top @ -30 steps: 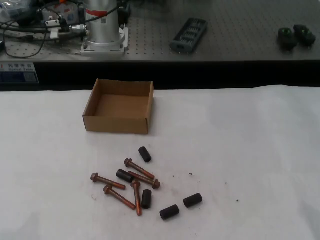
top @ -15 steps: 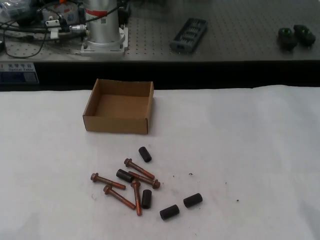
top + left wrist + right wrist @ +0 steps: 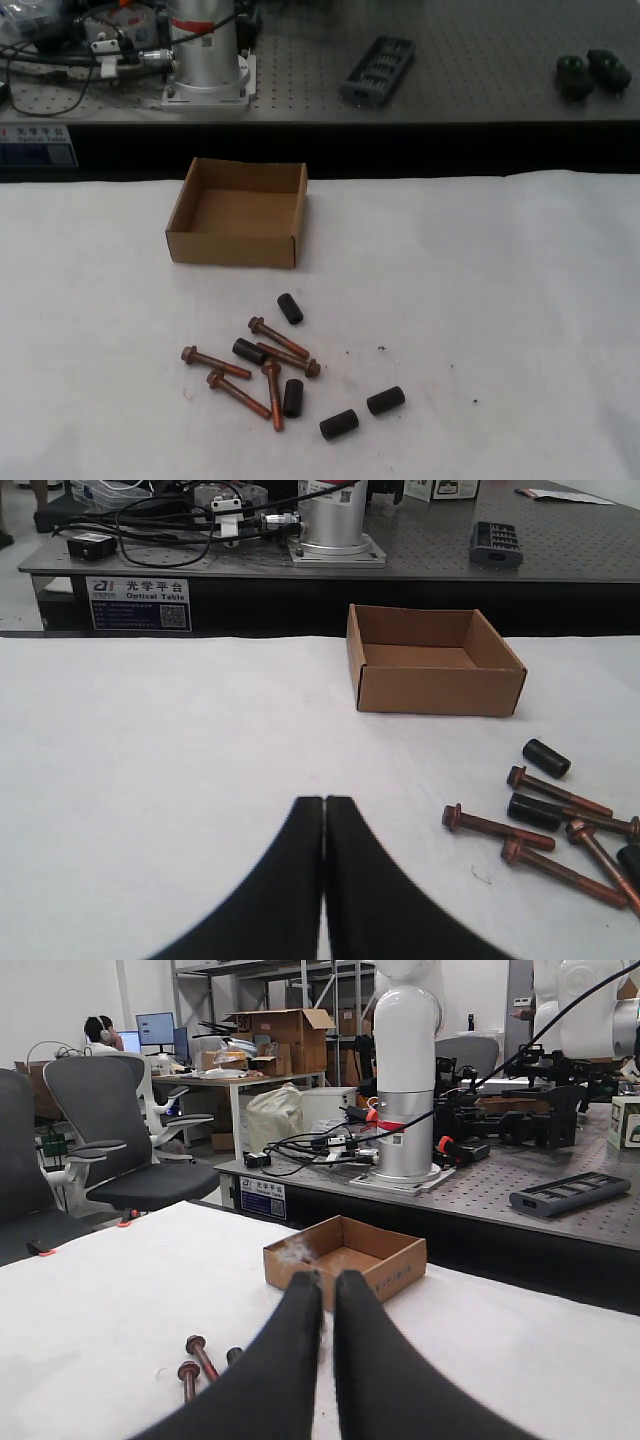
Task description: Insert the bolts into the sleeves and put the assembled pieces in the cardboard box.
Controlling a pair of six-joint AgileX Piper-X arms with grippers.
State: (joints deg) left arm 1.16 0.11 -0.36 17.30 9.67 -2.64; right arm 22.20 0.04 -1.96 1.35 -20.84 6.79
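While both arms sit low over the white sheet [image 3: 520,300], I read the left gripper [image 3: 324,802] and the right gripper [image 3: 325,1278] as clenched. The cardboard box [image 3: 236,247] stands at 11 o'clock of the loose bolts [image 3: 280,340] and sleeves [image 3: 339,424], with sheet spreading wide toward 3 o'clock. The left wrist view's edge cuts one bolt off.
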